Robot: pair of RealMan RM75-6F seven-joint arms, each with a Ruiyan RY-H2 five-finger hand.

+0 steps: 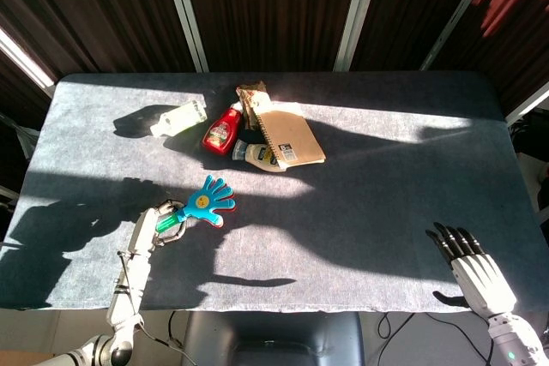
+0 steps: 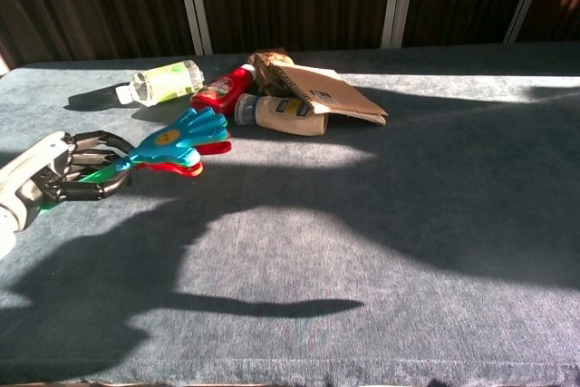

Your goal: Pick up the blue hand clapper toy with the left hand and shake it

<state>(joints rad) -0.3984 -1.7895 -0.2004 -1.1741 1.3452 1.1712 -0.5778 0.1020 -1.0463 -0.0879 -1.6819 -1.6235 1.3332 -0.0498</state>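
Note:
The blue hand clapper toy (image 1: 209, 201) (image 2: 174, 138), with red layers under its blue palm and a green handle, is off the table and tilted up. My left hand (image 1: 157, 224) (image 2: 63, 169) grips its green handle, fingers curled around it, at the table's front left. My right hand (image 1: 476, 270) lies open at the front right edge, fingers spread and holding nothing; the chest view does not show it.
At the back centre lie a clear bottle with a green label (image 1: 178, 117), a red ketchup bottle (image 1: 222, 129), a pale sauce bottle (image 1: 257, 156), a brown spiral notebook (image 1: 292, 137) and a snack packet (image 1: 250, 93). Grey cloth covers the table (image 1: 369, 203).

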